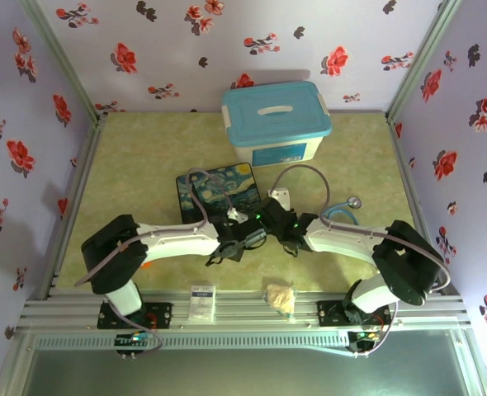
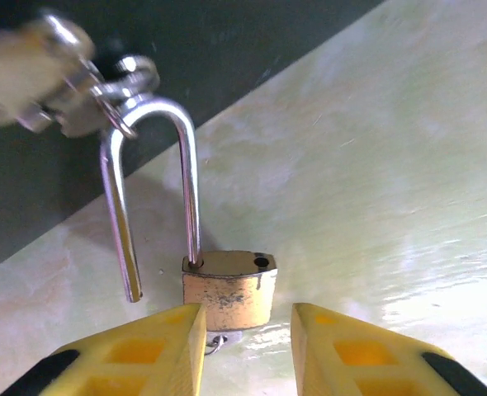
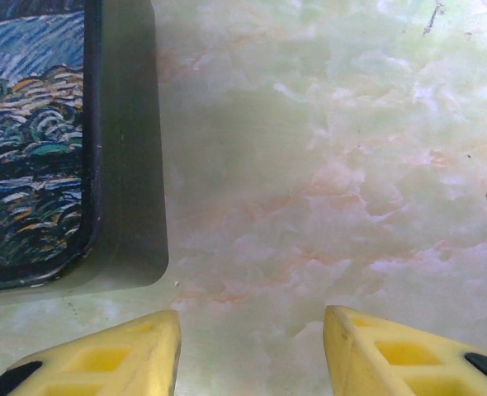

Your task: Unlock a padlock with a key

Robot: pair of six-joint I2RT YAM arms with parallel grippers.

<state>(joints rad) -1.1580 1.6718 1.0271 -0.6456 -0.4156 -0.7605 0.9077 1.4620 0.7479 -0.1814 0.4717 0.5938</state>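
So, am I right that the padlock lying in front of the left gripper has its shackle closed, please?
Not quite: the left wrist view shows the padlock in front of the left gripper with its shackle open, one leg out of the body.

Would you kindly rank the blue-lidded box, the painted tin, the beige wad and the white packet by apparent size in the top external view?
1. blue-lidded box, largest.
2. painted tin, clearly smaller.
3. beige wad and white packet look about alike; I would not rank them.
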